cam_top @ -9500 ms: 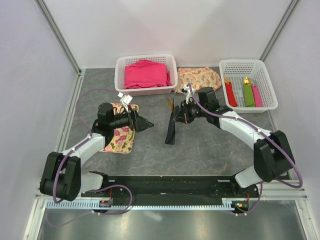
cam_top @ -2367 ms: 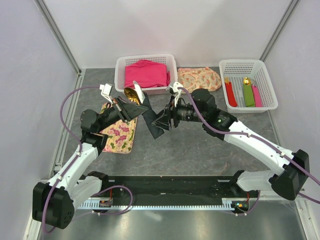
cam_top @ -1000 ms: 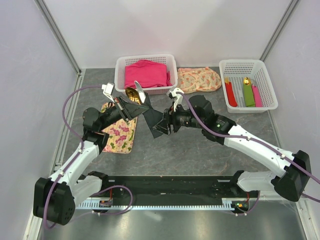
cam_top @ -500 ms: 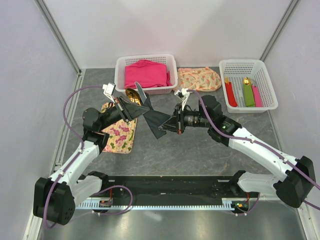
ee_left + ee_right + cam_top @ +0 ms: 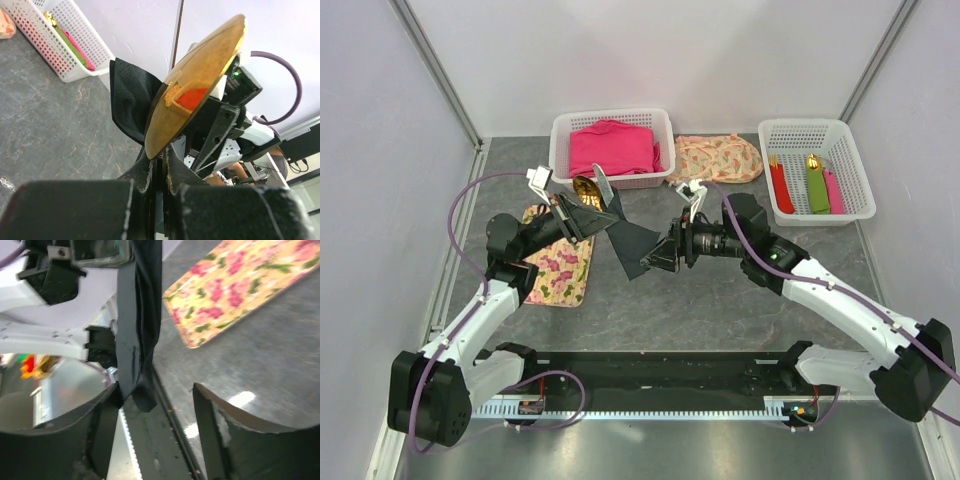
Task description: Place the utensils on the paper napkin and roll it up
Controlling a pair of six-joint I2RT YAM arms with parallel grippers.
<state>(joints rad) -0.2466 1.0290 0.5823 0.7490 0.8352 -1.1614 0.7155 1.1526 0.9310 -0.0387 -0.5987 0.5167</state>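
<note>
Release on the right side: the right gripper [image 5: 660, 262], which a second ago was pressed in against the lower end of the paper napkin [image 5: 632, 245], has been drawn back toward the right of the top view. Its jaws are now seen spread wide, with nothing pinched. In the right wrist view the black sheet hangs as a loose, crumpled fold from the upper left of the frame, just beside the left-hand finger; whether that finger is brushed cannot be told.

The left gripper [image 5: 159, 167] has hardly been moved in the last second. Its jaws stay clenched on the utensils [image 5: 200, 80], whose gold head stands up out of the fingers in the left wrist view, with the napkin bunched behind it. The bundle is held in the air at the centre of the top view, over the table [image 5: 720, 300] and to the right of the floral mat [image 5: 560, 275].

So the sheet is now carried by one arm only, and its lower flap is left dangling rather than wound round the stems. The roll is judged part done at best. A fresh hold on that free end will probably be needed. Until then the wrap could come undone, or a utensil could be let slip.
</note>
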